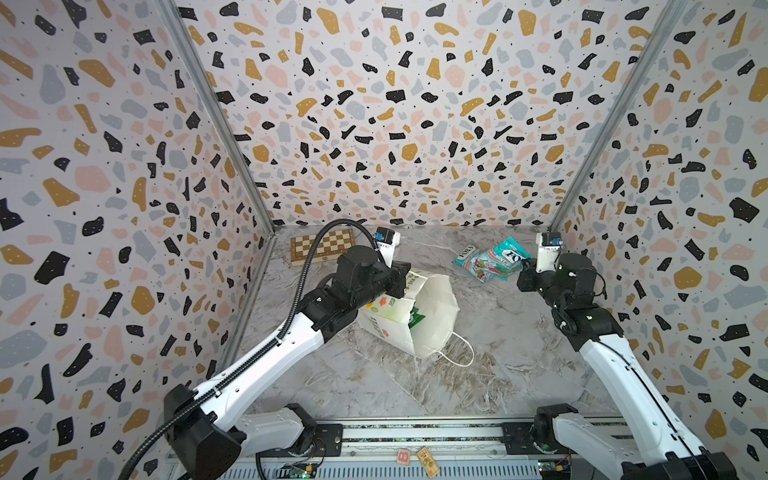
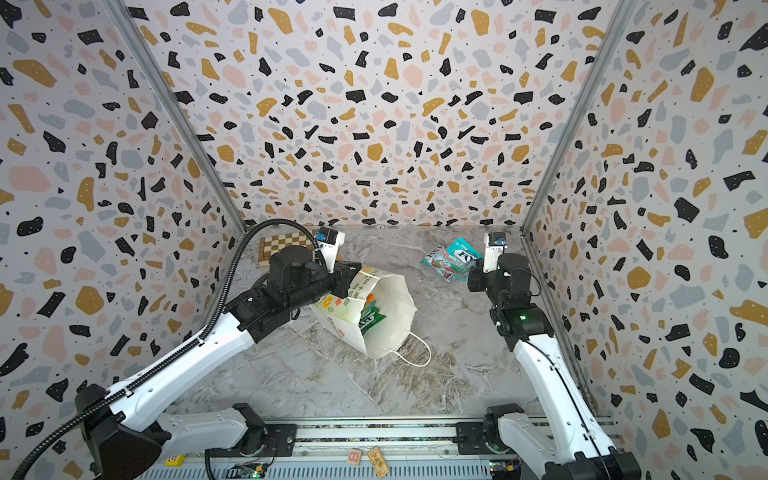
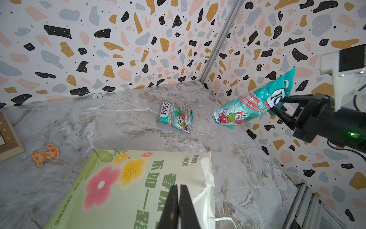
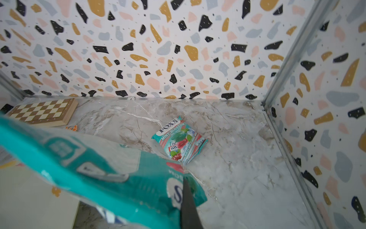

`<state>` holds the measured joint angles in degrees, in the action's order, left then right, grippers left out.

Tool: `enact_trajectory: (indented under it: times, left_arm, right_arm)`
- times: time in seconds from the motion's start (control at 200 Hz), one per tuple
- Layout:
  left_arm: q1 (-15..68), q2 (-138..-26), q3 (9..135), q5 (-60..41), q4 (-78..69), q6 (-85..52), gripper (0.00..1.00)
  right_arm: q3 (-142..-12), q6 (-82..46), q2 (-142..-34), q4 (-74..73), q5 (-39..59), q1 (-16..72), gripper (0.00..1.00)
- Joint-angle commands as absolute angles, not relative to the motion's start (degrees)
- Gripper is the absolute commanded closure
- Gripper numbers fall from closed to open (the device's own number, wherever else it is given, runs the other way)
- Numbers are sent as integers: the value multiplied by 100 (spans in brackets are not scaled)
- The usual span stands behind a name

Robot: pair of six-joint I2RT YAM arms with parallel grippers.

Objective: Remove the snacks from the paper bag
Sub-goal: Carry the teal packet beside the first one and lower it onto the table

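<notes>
- Paper bag (image 1: 432, 316): white, mid-table (image 1: 478, 374), tilted, mouth gaping toward the top camera; one cord handle trails on the marble.
- Left gripper (image 3: 179, 187): fingers pressed together, pinching the bag's rim.
- Right gripper (image 3: 277, 105): clamped on a teal packet (image 3: 253, 105), which hangs clear of the table.
- Second teal packet (image 4: 179, 142): flat on the table near the far right corner, apart from the bag.
- Both top views only: a green packet (image 2: 372, 320) inside the bag.
- Left wrist view: bag front, with pink and yellow flowers, green characters, "GOOD LUCK", and a small orange piece (image 3: 45, 153) beside the chessboard (image 4: 43, 113).
- Lying packet reads "FOX'S", "MINT BLOSSOM".
</notes>
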<state>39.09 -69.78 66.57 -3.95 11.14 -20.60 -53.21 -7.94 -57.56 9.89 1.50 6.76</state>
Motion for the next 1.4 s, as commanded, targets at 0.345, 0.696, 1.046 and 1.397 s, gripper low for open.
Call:
enact_trajectory:
  times: [0.345,0.696,1.046,1.397]
  left_arm:
    - [3929,-6926,6732,-405,914,-2035,100]
    - [3929,-6908,6719,-413,905,-1991,100]
    - [3929,-6869,6703,-360,962,-1942,100]
    - [3929,-6813,6681,-345,976,-1960,100]
  right_arm:
    - [-5032,-1799,-6777,-226,1620,-483,100]
    - [-4044,-2726,-8004,-2118,2684,-1507,100]
    - [-3354,-3346,-8789,-3088,2778,-1854,100]
    - [-3491,-3276,-9101,-2936,2992,-1854,100]
